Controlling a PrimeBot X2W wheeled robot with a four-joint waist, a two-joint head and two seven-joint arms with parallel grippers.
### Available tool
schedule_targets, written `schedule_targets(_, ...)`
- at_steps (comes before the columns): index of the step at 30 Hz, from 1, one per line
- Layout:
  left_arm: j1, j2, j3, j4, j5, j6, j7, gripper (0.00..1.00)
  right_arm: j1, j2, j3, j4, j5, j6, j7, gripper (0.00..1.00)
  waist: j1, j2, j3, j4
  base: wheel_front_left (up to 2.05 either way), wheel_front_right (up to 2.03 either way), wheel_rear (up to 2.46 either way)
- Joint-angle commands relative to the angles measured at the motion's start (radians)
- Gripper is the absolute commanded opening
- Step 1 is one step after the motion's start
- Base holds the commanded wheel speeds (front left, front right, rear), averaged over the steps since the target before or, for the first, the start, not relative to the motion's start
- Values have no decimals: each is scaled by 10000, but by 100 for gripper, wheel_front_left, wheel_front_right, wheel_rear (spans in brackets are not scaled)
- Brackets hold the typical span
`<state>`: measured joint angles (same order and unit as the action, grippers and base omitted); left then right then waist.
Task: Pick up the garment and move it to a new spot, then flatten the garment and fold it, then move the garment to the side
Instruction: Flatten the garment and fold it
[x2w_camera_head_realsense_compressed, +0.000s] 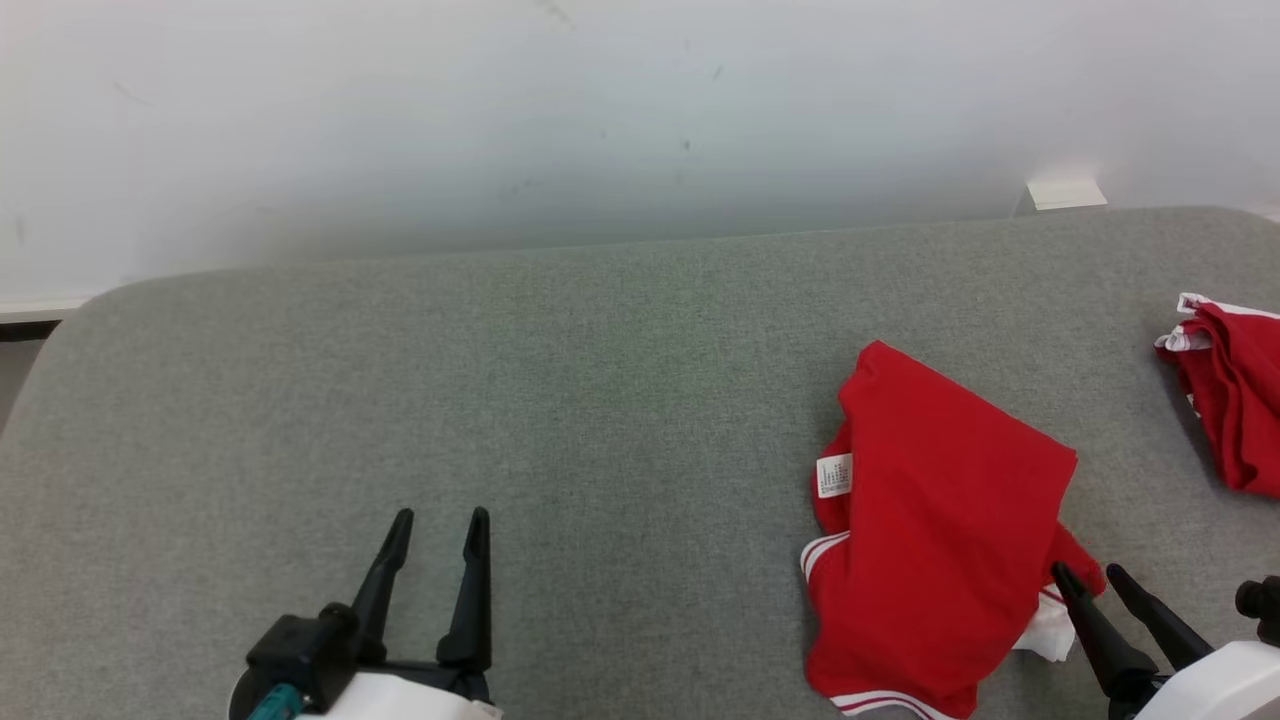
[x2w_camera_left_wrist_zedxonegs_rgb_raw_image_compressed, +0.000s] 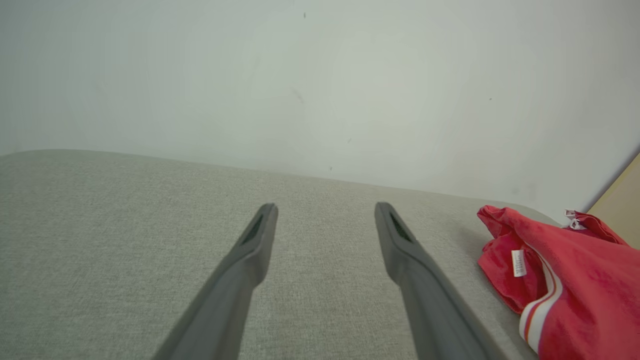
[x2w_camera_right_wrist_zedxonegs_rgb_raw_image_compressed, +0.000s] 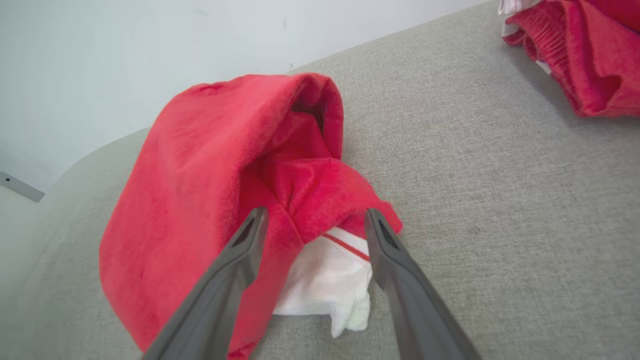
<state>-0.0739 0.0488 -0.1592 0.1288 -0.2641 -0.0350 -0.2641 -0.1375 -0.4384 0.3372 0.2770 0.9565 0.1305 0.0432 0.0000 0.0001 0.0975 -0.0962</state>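
Our left gripper (x2w_camera_head_realsense_compressed: 441, 515) and right gripper (x2w_camera_head_realsense_compressed: 1088, 572) both stood wide open, empty. Garment (x2w_camera_head_realsense_compressed: 940, 520) lay folded on the right of the grey pad (x2w_camera_head_realsense_compressed: 600, 400), right fingers straddling its loose near corner. We risked snagging that flap on pulling back, undoing the fold.

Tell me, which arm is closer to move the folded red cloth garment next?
Right. The right gripper stands open with its fingers at the folded red white-trimmed garment's edge; the left gripper is open over the grey fabric table, well apart from it.
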Motion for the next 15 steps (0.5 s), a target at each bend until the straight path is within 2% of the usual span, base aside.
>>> schedule_targets(1, 62, 36, 21, 41, 21, -20, 1, 100, 83, 0, -66, -93, -101, 1, 13, 100, 0, -1, -20, 16, 0, 0, 0)
schedule_targets(10, 85, 36, -57, 63, 2, -27, 1, 100, 656, 282, -757, -1415, -315, 1, 330, 100, 0, -1, -72, 219, 0, 0, 0)
schedule_targets(15, -20, 36, -115, 80, -86, 6, 1, 100, 729, 571, -873, -1335, -639, 1, 811, 100, 0, -1, -29, 435, 0, 0, 0)
